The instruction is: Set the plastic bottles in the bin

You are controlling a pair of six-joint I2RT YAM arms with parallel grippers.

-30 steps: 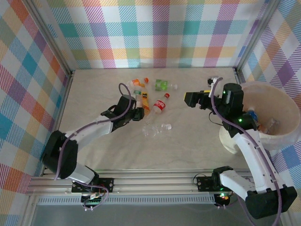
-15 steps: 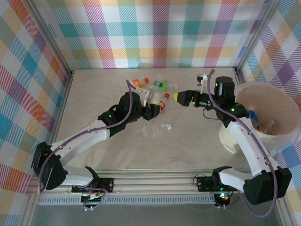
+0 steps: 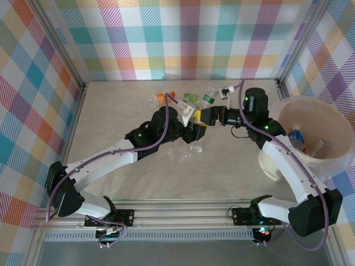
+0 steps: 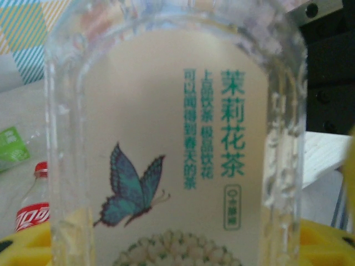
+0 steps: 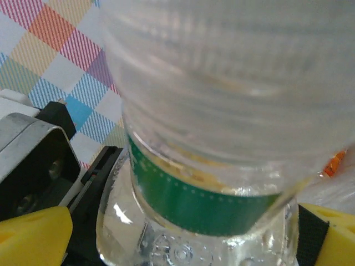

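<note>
A clear tea bottle (image 4: 177, 138) with a cream butterfly label stands between the yellow fingertips (image 4: 22, 249) of my left gripper (image 4: 177, 252), which is shut on it. From above, that bottle (image 3: 209, 98) is held over the table's middle where my left gripper (image 3: 194, 121) and right gripper (image 3: 204, 116) meet. The right gripper (image 5: 183, 238) is open, its yellow fingers (image 5: 33, 233) wide on either side of the same bottle (image 5: 211, 138), near its green band. The cream-white bin (image 3: 310, 108) stands at the right with some bottles (image 3: 297, 136) inside.
More bottles lie behind the grippers: an orange-capped one (image 3: 161, 98) and a green-labelled one (image 3: 191, 100). A clear crushed bottle lies just in front. A red-labelled cola bottle (image 4: 32, 213) shows beside the held one. Checked walls enclose the table.
The left arm has lifted the tea bottle off the table and carried it right. The right gripper has swung left from beside the bin to meet it.
</note>
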